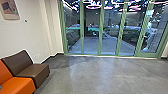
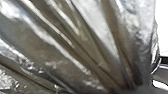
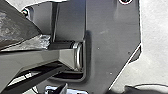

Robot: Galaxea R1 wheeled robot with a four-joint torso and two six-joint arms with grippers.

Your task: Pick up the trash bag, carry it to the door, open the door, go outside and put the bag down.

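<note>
- Left gripper: I cannot tell whether it is spread, pressed together or pinching.
- Right gripper: I cannot tell its state either.
- Trash bag (image 2: pixel 72 50): close in front of the left wrist camera, shiny and see-through, with brownish patches. Its long folds draw in toward one gathered spot and fan out from it; which way its full long axis runs, I cannot tell.
- In the right wrist view, part of the bag narrows to a crumpled, clear point beside the robot's jointed bar, directed toward the robot's dark plate.
- Door (image 1: pixel 147 54): ahead and to the right, closed, green-framed, at the end of a row of tall glass panels (image 1: pixel 91 37).
- Outside the glass, a paved path (image 1: pixel 97 46) runs away between plants.
- Brown seat (image 1: pixel 33 71) and orange seat (image 1: pixel 20 85): side by side at the left, on the grey floor (image 1: pixel 97 75).
</note>
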